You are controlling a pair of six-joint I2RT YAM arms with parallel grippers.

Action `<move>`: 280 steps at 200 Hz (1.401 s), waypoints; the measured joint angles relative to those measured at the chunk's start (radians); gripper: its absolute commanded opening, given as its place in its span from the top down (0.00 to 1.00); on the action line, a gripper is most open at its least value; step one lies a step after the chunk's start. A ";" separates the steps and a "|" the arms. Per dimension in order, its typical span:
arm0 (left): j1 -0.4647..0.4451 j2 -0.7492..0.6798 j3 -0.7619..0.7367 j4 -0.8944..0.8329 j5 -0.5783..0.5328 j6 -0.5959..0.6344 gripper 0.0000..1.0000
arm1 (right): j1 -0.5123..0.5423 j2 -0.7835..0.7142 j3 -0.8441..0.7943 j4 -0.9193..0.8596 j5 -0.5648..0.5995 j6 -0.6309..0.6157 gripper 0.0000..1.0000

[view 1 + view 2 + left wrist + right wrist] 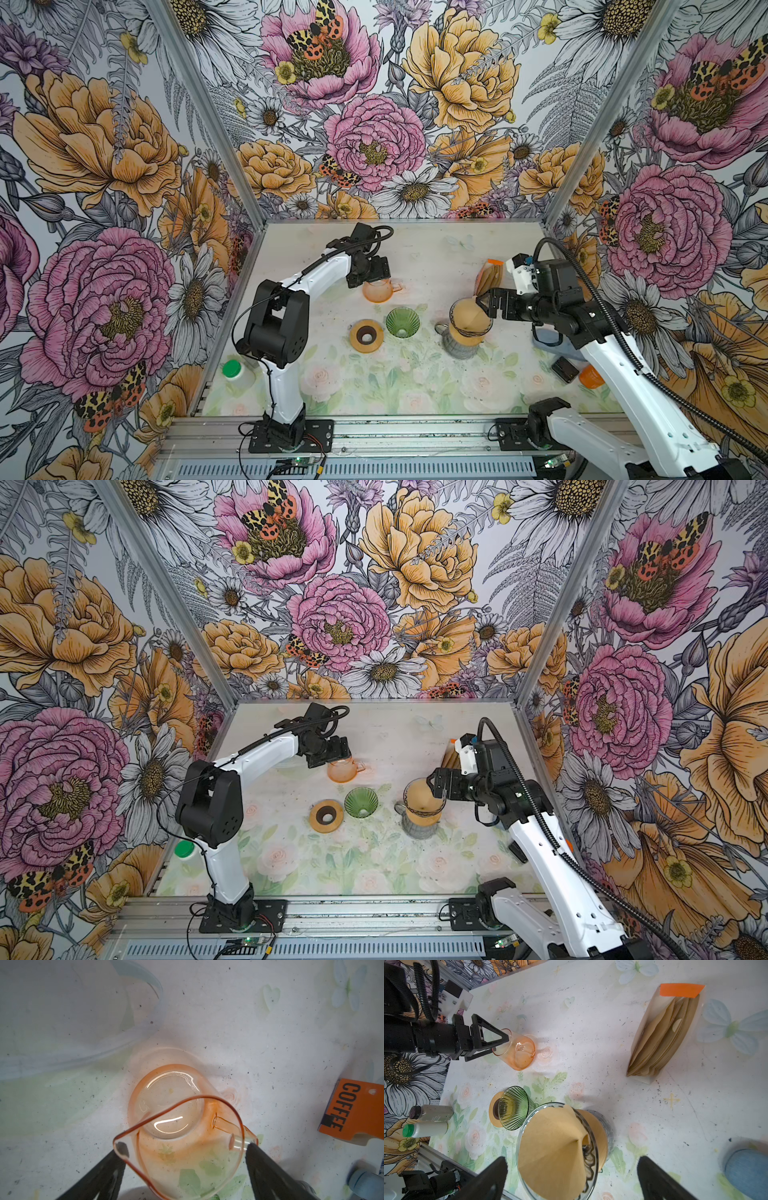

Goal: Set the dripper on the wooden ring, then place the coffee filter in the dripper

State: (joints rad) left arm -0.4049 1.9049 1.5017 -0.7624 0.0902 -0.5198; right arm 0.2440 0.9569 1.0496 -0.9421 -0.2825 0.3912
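Right fingers (492,1180) spread, conical paper filter (550,1147) in clear dripper (590,1155), left fingers (104,1174) around orange carafe (178,1126), grip unclear

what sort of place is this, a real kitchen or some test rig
Most likely a robot test booth staged for coffee making, not a real kitchen: flower-printed wall panels on a metal frame, two robot arms bolted to a front rail, and a dripper holding a paper filter on the table.
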 measured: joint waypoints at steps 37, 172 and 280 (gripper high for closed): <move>0.002 0.048 0.061 -0.008 -0.005 0.037 0.16 | 0.000 0.000 0.000 -0.002 0.000 0.000 0.01; -0.036 0.030 0.035 -0.002 -0.072 0.082 0.28 | 0.000 -0.011 0.000 -0.011 0.001 0.000 0.01; -0.042 0.010 0.008 -0.008 -0.086 0.049 0.56 | 0.002 -0.019 -0.028 -0.018 0.001 0.001 0.01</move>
State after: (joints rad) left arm -0.4465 1.9148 1.5097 -0.7704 0.0040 -0.4709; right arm 0.2455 0.9379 1.0218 -0.9604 -0.2813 0.3923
